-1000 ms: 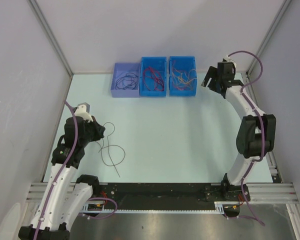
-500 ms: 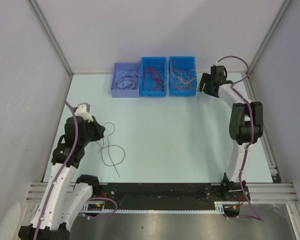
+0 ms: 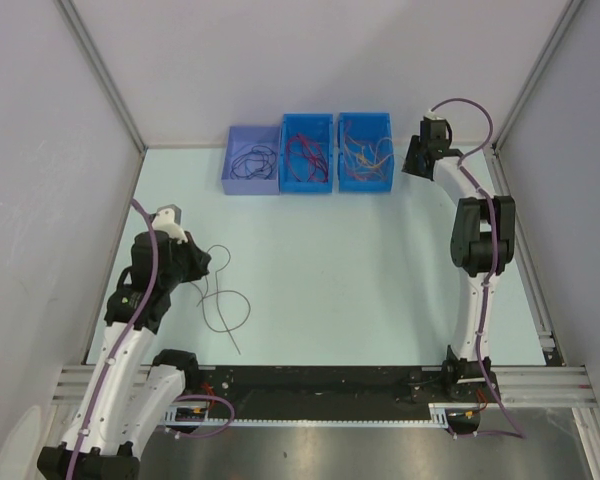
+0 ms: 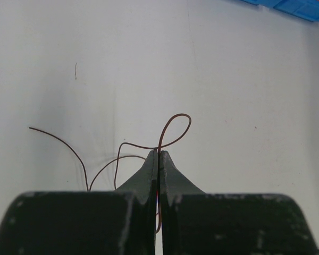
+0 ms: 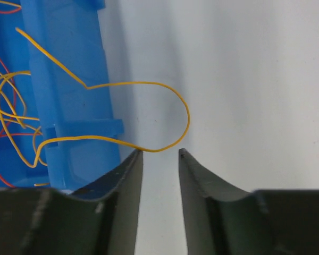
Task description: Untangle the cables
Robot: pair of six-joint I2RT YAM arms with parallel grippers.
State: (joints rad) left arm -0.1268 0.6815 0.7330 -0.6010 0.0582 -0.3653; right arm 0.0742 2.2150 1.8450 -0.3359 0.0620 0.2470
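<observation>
**Left tool** (image 4: 159,154): the jaws are pressed together on a single dark wire (image 4: 175,129). The wire runs down between the fingers and forms a small loop just ahead of the tips. In the overhead view this strand lies alone on the table (image 3: 360,270), lower left of the frame and well apart from the bins. Judgement: it is gripped away from the other cables so that it cannot snag on them.

**Right tool** (image 5: 160,153): the jaws are narrowly parted and hold nothing. An orange-yellow wire (image 5: 187,114) spills over the wall of the right-hand blue bin (image 5: 69,69). The bottom of its loop lies level with the gap between the fingertips. Judgement: the tool is lined up with this overhanging loop.

**Other cables:**
- Red wires (image 3: 307,155) lie in the middle blue bin (image 3: 307,188).
- Black wires (image 3: 252,160) lie in the lavender bin (image 3: 250,186).
- Judgement: the strands are being sorted by colour.

**Not established:**
- Whether the held wire is black or dark red.
- Whether the yellow loop touches the right fingertips or lies just ahead of them.
- The left tool's grip in the overhead view, where its own wrist covers it.
- The right tool's jaw gap in the overhead view, where it is too small to read.
- The full contents of the right-hand bin, which is cut off at the left edge of the right wrist view. One end of the yellow wire runs out of sight there.
- How tangled the strands in the bins are.
</observation>
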